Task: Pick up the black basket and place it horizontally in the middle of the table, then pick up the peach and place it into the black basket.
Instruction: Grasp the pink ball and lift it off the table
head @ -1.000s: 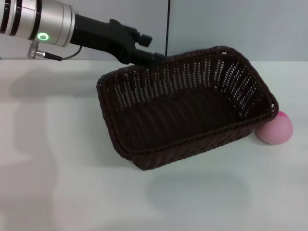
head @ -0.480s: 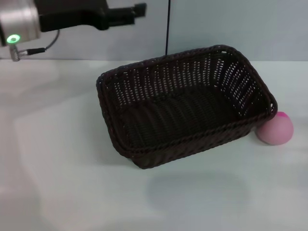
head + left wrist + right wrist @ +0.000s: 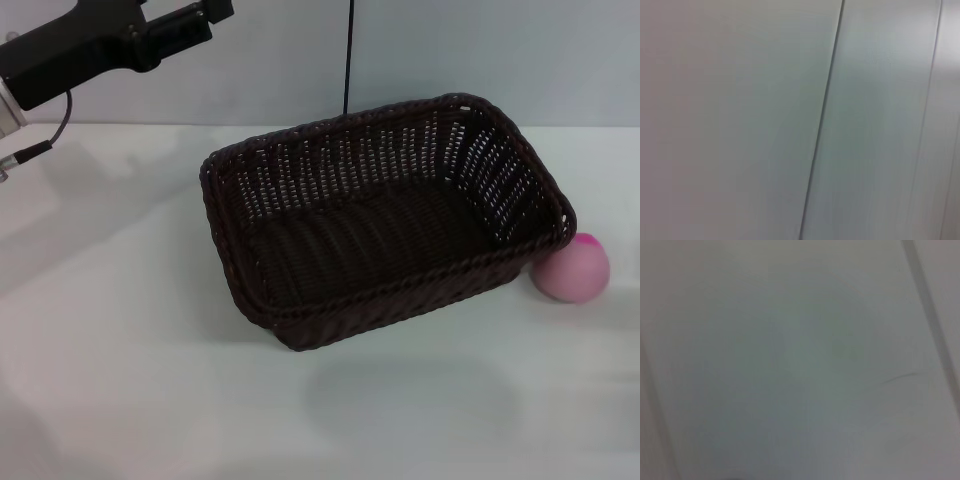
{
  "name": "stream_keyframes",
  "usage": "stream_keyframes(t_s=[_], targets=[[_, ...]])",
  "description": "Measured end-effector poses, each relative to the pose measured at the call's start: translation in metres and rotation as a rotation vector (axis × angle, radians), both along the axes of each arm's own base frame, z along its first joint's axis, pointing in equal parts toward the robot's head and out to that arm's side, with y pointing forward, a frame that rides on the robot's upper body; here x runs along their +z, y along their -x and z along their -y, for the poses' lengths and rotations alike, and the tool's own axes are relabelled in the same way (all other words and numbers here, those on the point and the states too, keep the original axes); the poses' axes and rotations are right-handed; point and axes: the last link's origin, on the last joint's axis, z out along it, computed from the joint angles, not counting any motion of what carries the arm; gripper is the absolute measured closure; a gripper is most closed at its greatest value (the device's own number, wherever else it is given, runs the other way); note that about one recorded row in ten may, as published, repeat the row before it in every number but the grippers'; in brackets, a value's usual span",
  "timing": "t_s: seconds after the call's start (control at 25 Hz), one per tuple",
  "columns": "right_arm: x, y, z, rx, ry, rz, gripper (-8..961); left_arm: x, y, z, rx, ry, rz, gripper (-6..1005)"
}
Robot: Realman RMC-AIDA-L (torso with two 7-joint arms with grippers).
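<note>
Left hand [image 3: 205, 12] has let go of the dark brown-black woven wicker basket [image 3: 385, 220] and pulled up and away to the robot's left since a sec ago, when it was at the basket's far rim; now high in the head view's upper-left corner, well apart from the basket, carrying nothing. Whether its fingers are spread or closed: can't tell from this angle. Basket sits flat on the white glossy surface [image 3: 120, 330], roughly mid-surface, long axis mostly across the view w/ a slight skew, opening up, nothing inside. It hasn't shifted over the last half sec, so placement looks settled. Small round pale pink peach w/ magenta top patch [image 3: 572, 268] is on the surface just beside the basket's right-hand end, touching or nearly touching the rim, can't tell which. Right hand not visible in any view; both wrist cams show only plain grey panel. Read: step 1 (basket placement) done, step 2 (peach into basket) not started. Peach is on the robot's right, so the right arm looks like the natural pick. Risk: peach is tight against the basket wall, little finger clearance on that side; could roll when nudged.
</note>
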Motion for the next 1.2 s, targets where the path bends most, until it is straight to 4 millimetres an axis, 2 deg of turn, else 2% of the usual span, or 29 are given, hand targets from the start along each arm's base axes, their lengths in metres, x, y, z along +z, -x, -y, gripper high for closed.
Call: stream_keyframes(t_s=[0.28, 0.84, 1.2], targets=[[-0.019, 0.009, -0.003, 0.081, 0.175, 0.053, 294, -0.002, -0.004, -0.001, -0.014, 0.01, 0.008, 195], [-0.04, 0.011, -0.021, 0.072, 0.334, 0.105, 293, -0.004, -0.002, -0.001, 0.002, 0.011, 0.045, 194], [-0.045, 0.014, -0.024, 0.078, 0.366, 0.11, 420, -0.002, -0.002, -0.002, 0.006, 0.004, 0.041, 194]])
